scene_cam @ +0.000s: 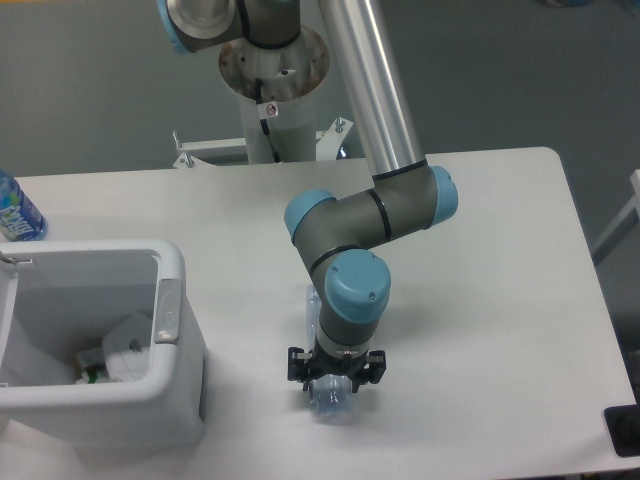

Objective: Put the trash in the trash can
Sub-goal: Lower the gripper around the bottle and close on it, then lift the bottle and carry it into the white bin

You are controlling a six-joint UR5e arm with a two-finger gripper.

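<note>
The clear plastic water bottle (pixel 329 398) lies on the white table, mostly hidden under my wrist; only its lower end and a sliver near the cap (pixel 312 303) show. My gripper (pixel 335 376) hangs straight over it, open, with one black finger on each side of the bottle's body. To the left stands the white trash can (pixel 172 268) with its grey handle tab (pixel 166 311) facing the bottle. Crumpled white paper (pixel 127 345) lies inside the can.
An upright blue-labelled bottle (pixel 14 213) stands at the table's far left edge behind the can. The robot's base column (pixel 273 95) rises at the back. A dark object (pixel 624 430) sits at the right front corner.
</note>
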